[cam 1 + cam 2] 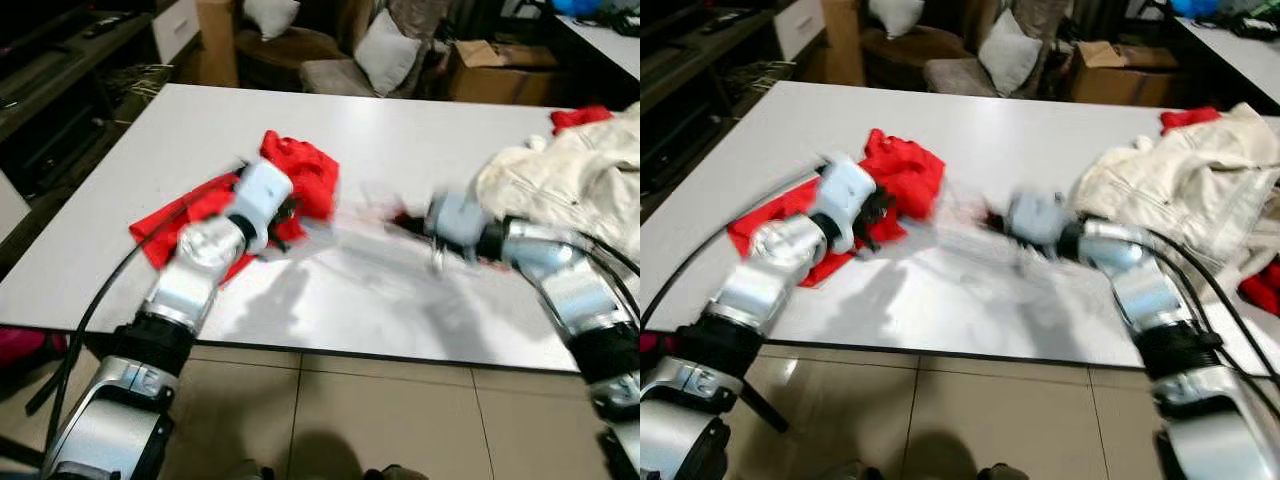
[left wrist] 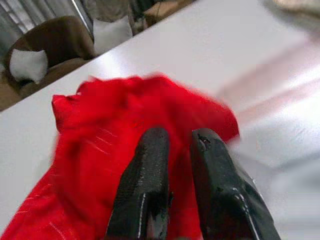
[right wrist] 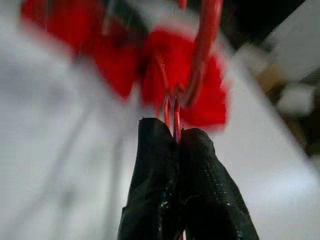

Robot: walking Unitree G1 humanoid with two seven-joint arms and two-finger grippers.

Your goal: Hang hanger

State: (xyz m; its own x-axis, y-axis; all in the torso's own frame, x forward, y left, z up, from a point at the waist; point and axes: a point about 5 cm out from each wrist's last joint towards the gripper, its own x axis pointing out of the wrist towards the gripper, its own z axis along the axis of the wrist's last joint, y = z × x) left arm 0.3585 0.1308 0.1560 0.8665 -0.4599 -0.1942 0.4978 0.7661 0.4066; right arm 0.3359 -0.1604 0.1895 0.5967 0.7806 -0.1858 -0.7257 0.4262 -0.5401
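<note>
The hanger [image 3: 196,60] is thin red wire; its hooked end curves up and its two wire strands run down between the closed black fingertips [image 3: 165,150] of the right gripper [image 3: 176,131]. It is held above the middle of the white table [image 1: 400,130], just beside a crumpled red garment [image 1: 300,175] lying toward the table's left side. Motion blur hides the hanger's remaining shape.
</note>
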